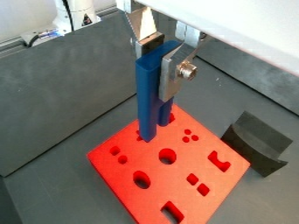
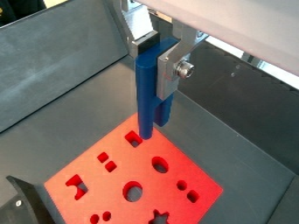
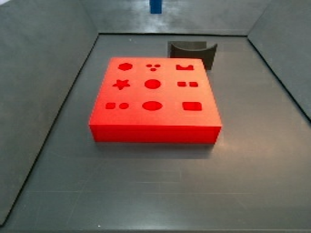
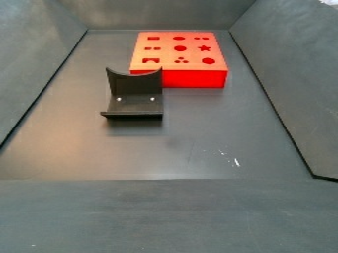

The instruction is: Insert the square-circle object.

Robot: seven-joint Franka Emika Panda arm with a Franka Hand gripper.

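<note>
My gripper [image 1: 158, 61] is shut on the square-circle object [image 1: 149, 101], a slim blue piece of two parallel prongs hanging upright between the silver fingers. It shows the same way in both wrist views, gripper [image 2: 158, 59] and piece [image 2: 146, 96]. The prongs hang above the red block [image 1: 163, 171] with shaped holes, also seen in a wrist view [image 2: 128, 175]. In a side view only the piece's lower tip [image 3: 155, 5] shows at the frame's edge, well above the red block [image 3: 152, 109]. The gripper is out of both side views.
A dark grey curved holder [image 3: 192, 52] stands on the floor beside the red block; it also shows in a side view [image 4: 132, 94] and in both wrist views [image 1: 260, 140] [image 2: 30, 206]. Grey walls [image 3: 55, 82] enclose the floor.
</note>
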